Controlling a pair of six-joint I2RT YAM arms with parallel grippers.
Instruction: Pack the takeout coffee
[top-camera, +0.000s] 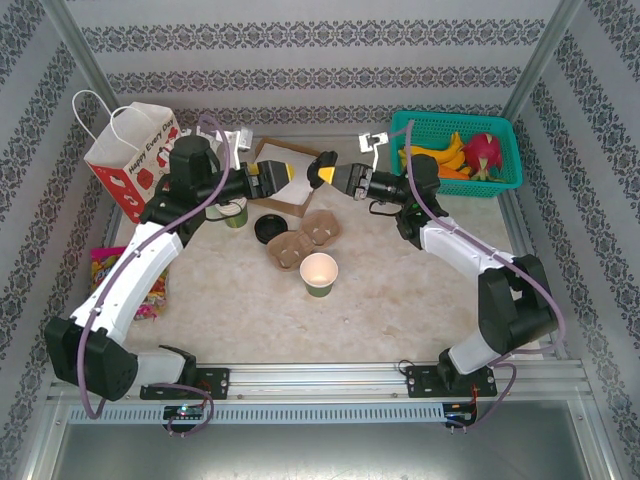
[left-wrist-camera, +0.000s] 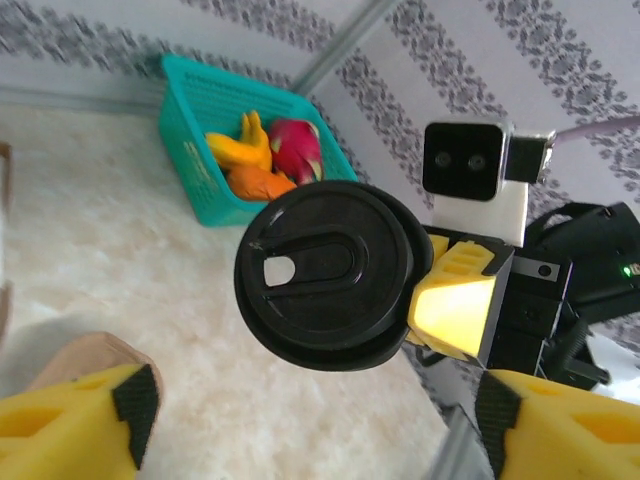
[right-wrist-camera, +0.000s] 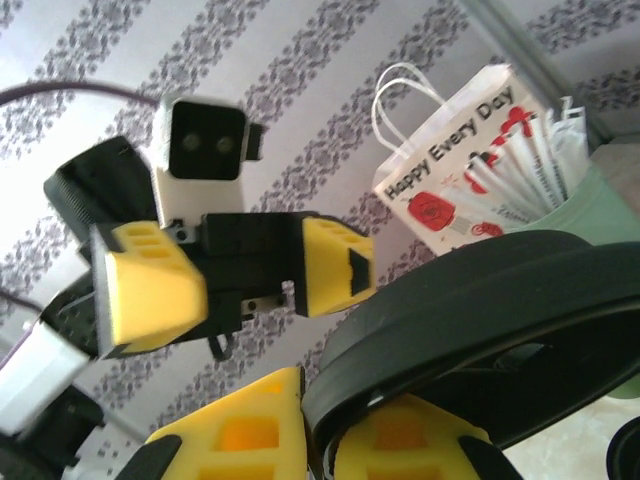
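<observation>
My right gripper (right-wrist-camera: 318, 440) clamped on rim of round black plastic lid (left-wrist-camera: 325, 275), mid-air; my left gripper (top-camera: 290, 176) spread wide, empty, facing it. The small green paper cup (top-camera: 319, 272) stands lidless on table (top-camera: 400, 290). The white printed paper bag (top-camera: 130, 150) waits back-left. I judge lidding, bagging remain

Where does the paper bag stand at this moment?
In the top view the paper bag stands in the far left corner, beside the left arm.
</observation>
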